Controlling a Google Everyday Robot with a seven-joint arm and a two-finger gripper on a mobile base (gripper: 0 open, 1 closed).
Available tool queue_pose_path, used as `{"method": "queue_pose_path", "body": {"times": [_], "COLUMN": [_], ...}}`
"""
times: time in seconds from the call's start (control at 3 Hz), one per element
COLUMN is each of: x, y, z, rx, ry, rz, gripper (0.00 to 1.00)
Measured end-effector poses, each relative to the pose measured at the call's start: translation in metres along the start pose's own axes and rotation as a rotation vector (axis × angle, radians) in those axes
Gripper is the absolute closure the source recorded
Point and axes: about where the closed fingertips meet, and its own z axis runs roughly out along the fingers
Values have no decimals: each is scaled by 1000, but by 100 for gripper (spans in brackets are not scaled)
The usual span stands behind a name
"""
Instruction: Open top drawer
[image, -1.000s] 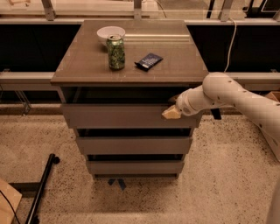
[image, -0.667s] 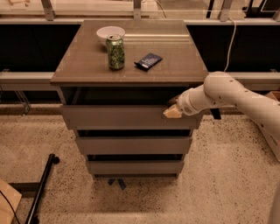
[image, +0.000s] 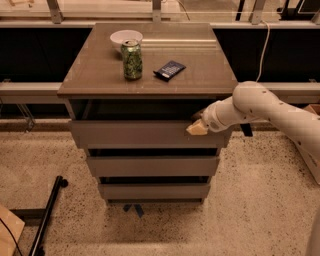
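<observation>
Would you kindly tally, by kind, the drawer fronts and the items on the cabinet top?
Flat grey-taupe drawer fronts: 3 (top drawer, middle drawer, bottom drawer)
White round bowl: 1
Green drink can: 1
Dark flat packet: 1
Total: 6
Gripper at the top drawer's upper right edge.

top drawer grey-taupe, slightly open; gripper at right rim

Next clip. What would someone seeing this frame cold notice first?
The white robot arm reaching in from the right, with its gripper at the upper right edge of the top drawer front, just under the cabinet top. Next, what stands on that top: a green can left of the middle, a white bowl behind it, and a dark flat packet to the can's right.
</observation>
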Motion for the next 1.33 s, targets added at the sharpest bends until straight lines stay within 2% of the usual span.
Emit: {"method": "queue_pose_path", "body": {"times": [0.33, 1.33], "x": [10, 8], "y": [15, 14], "z": [-4, -7], "rx": [-42, -43], "ry": [23, 23], "rz": [22, 22], "gripper": [74, 4]}}
